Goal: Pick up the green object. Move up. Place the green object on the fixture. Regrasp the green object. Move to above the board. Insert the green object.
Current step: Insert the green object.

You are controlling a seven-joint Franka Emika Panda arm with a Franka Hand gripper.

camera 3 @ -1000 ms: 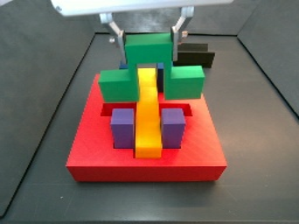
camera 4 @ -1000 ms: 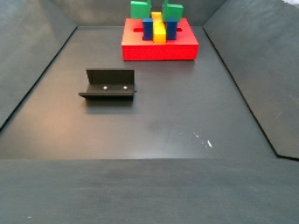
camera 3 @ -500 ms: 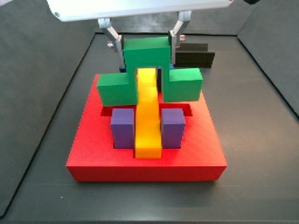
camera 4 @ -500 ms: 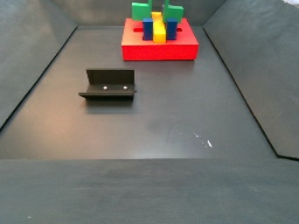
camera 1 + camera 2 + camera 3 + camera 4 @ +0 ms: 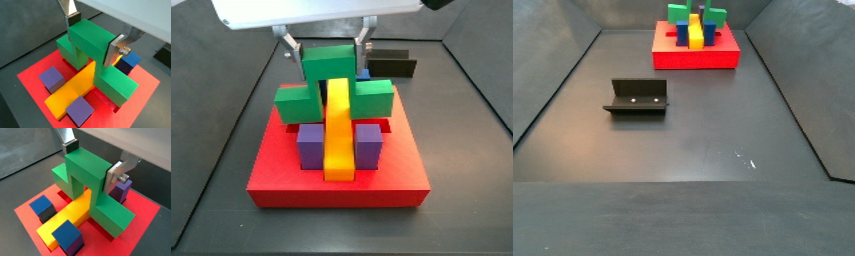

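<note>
In one wrist view the gripper (image 5: 93,32) is clamped on the green object (image 5: 93,55), its silver fingers (image 5: 120,45) pressed against the two sides of the bridge's top bar, while the green legs straddle the long yellow bar (image 5: 73,90) on the red board (image 5: 30,80); purple blocks (image 5: 51,78) sit either side of the bar's near end, and a blue block (image 5: 130,61) shows just behind a green leg. Another wrist view shows the gripper (image 5: 91,159) on the green object (image 5: 90,180), with blue blocks (image 5: 42,207) beside the yellow bar (image 5: 67,220) on the board (image 5: 143,225). In a side view the gripper (image 5: 326,45) holds the green object (image 5: 334,82) over the far half of the board (image 5: 338,185), and the fixture (image 5: 392,65) lies behind it. In a side view taken down the bench, the board (image 5: 696,57) with the green object (image 5: 694,16) sits against the far edge, and the fixture (image 5: 637,97) stands well apart, toward the left edge.
</note>
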